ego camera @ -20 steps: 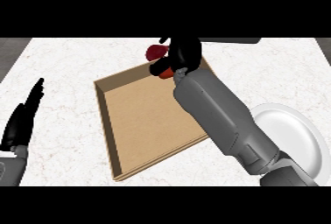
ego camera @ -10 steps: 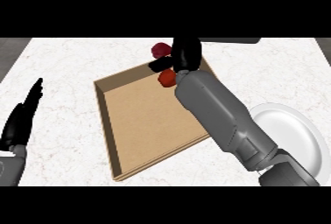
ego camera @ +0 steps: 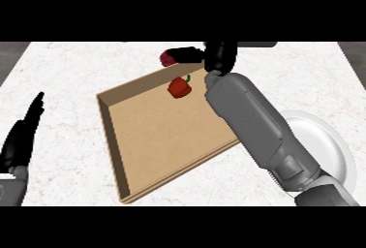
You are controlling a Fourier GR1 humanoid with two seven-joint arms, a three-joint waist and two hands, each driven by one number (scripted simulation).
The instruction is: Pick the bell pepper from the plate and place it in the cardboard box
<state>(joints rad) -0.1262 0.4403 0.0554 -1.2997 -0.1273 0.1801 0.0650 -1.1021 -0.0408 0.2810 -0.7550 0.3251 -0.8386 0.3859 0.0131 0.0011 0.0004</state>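
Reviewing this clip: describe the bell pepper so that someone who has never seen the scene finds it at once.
Start at the cardboard box, the big shallow tan tray lying at a slant in the middle of the white counter. Look at its far end, just left of the grey forearm of the right hand. The bell pepper is the small red thing with a green stem on the box's plain tan floor.

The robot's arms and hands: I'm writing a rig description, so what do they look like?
The right forearm is a smooth grey casing in jointed segments. The right hand and left hand are black, with slim fingers. No cables, markings or sleeves show.
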